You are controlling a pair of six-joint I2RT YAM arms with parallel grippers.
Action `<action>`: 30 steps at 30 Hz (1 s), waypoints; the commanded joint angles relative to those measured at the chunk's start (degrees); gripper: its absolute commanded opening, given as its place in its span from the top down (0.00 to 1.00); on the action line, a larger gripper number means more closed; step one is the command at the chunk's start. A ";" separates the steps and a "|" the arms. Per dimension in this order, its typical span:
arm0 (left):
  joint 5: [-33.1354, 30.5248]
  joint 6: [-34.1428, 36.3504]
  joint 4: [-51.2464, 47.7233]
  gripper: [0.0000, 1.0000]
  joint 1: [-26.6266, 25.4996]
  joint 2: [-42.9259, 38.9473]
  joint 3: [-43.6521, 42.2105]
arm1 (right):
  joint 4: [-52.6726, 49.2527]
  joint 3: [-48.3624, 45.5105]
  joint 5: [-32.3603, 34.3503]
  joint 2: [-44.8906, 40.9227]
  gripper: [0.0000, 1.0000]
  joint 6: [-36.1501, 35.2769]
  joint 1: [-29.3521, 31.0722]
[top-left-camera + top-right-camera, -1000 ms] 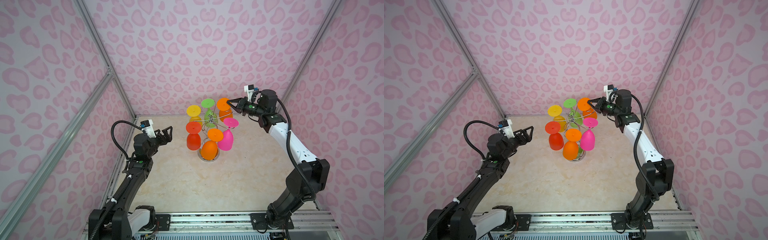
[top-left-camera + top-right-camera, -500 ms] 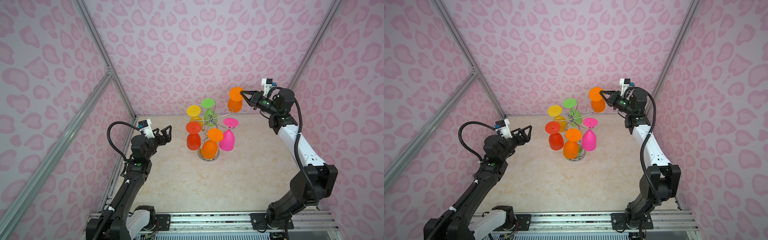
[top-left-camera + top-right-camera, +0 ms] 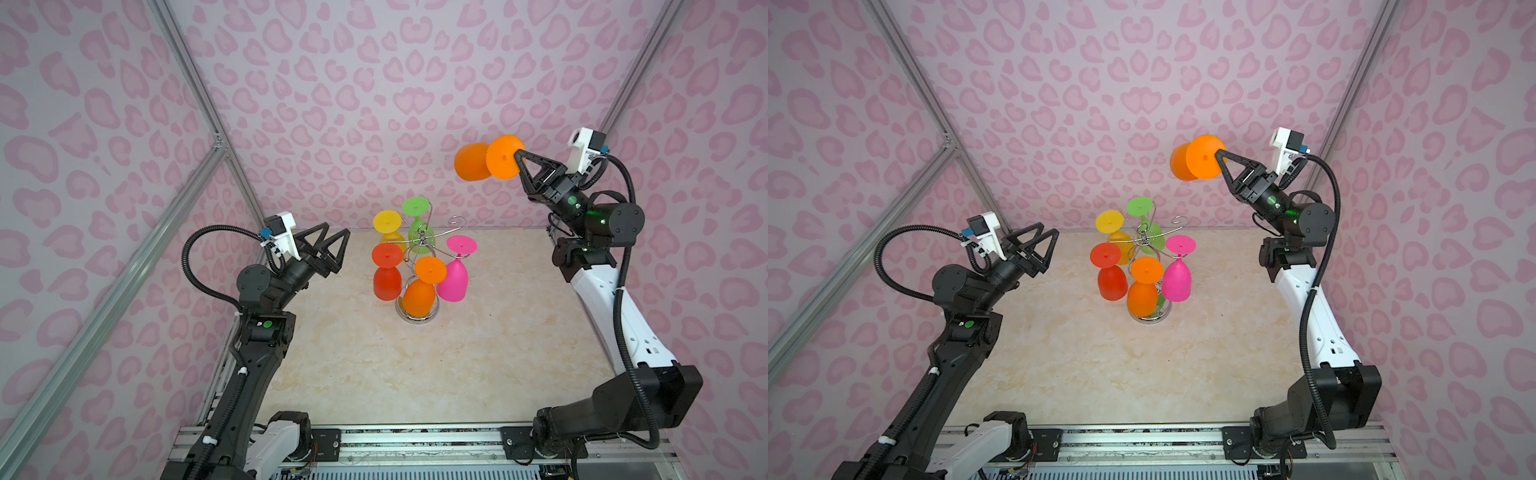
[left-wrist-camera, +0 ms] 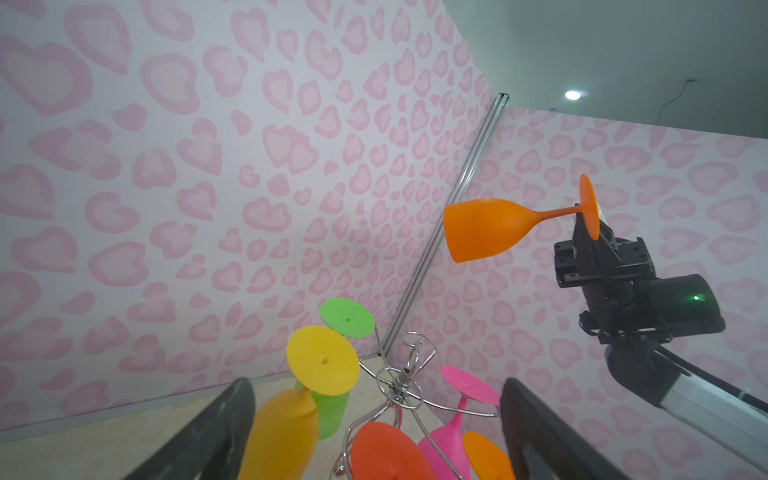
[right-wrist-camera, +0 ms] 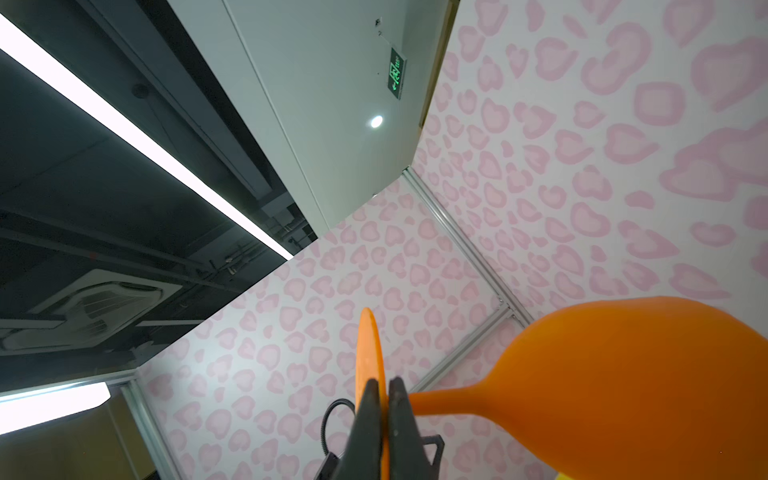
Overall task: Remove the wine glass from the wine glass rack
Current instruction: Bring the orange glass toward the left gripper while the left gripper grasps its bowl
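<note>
The right pincer (image 3: 517, 156) pinches the wine glass (image 3: 471, 163) by its foot, high off the wine glass rack (image 3: 424, 240). The left pincer (image 3: 336, 229) is spread. Next, probably: hand it to the left pincer in mid-air.

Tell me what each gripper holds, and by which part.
The right gripper is shut on the orange glass, pinching the edge of its foot. The left gripper is open and holds nothing.

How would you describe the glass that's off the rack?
From the chrome wine glass rack, look up and right to the right gripper. Its jaws pinch the foot of an orange wine glass, sideways in mid-air; the other glasses hang upside down.
</note>
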 commanded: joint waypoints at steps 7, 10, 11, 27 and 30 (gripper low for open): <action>14.62 -16.59 27.14 0.07 -3.62 14.80 10.52 | 21.80 0.37 2.60 4.19 1.00 15.18 9.20; 17.18 -21.83 31.94 0.07 -5.37 20.32 14.67 | 25.88 0.17 3.86 5.90 1.00 19.43 10.62; 17.74 -22.81 33.11 0.07 -6.16 21.96 15.73 | 27.52 0.06 4.40 6.58 1.00 20.99 10.98; 17.56 -29.16 43.00 0.07 -10.18 34.56 25.50 | 32.90 -4.68 6.77 11.05 1.00 26.94 15.58; 17.95 -30.63 44.39 0.09 -11.30 35.75 28.17 | 32.95 -5.44 7.03 11.88 1.00 27.28 15.64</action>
